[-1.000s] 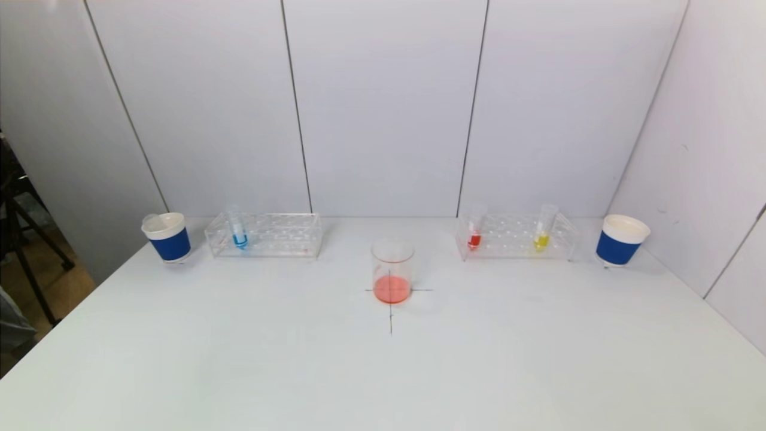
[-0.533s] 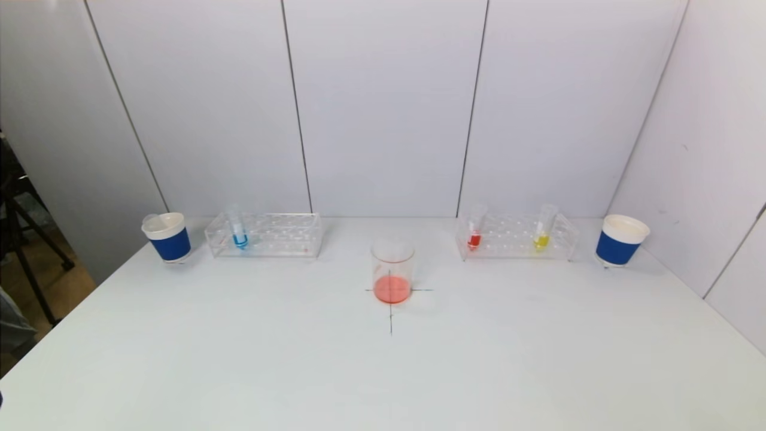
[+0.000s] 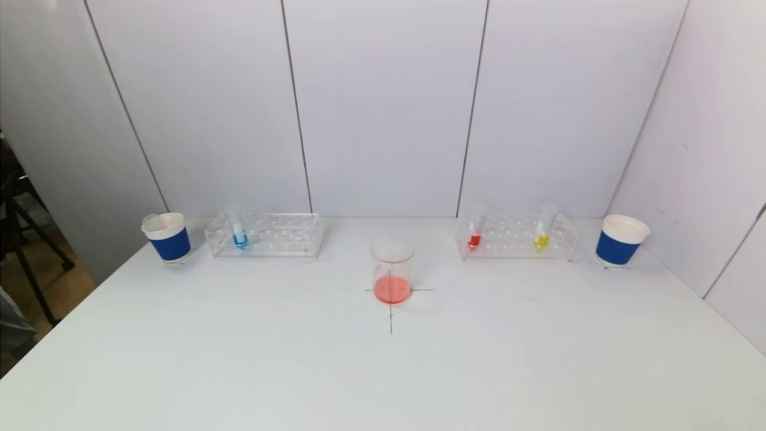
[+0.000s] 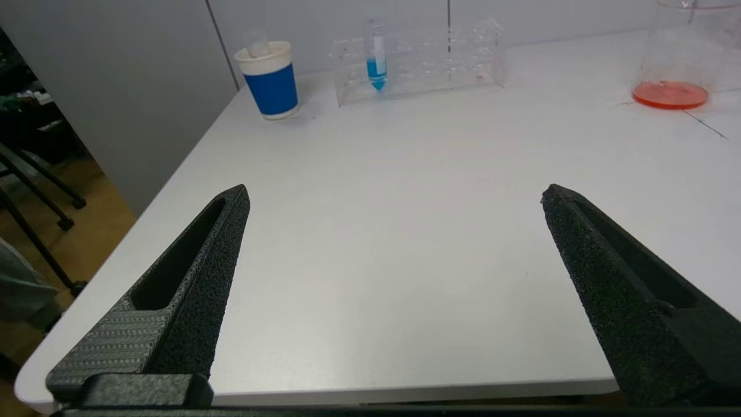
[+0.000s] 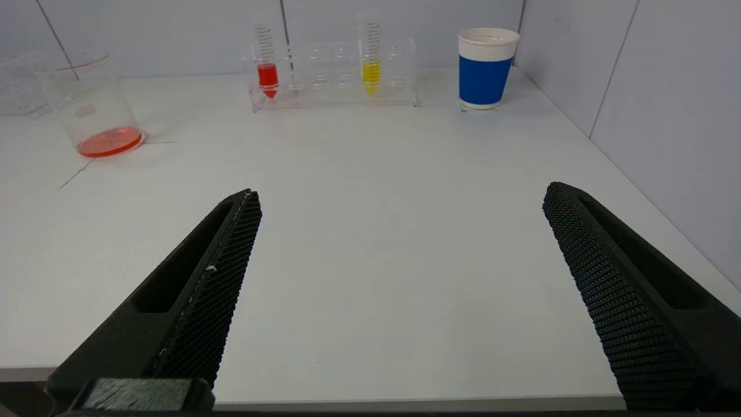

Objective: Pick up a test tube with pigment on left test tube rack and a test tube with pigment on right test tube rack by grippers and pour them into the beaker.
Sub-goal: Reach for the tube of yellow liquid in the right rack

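While both racks' tubes stand untouched, the left gripper [image 4: 393, 197] and right gripper [image 5: 399, 197] hover wide apart at the table's [image 3: 383, 371] near edge.

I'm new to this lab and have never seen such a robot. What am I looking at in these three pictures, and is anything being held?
A two-armed robot photographs its table three ways. The wide picture comes from its head. The other two come from cameras on its wrists; the black prongs are the fingers of the left gripper and right gripper, both spread open near the table's near edge, holding nothing. On the table: a beaker with orange-red liquid in the middle, a left rack with a blue tube, a right rack with a red tube and a yellow tube, and two blue paper cups at the far corners.
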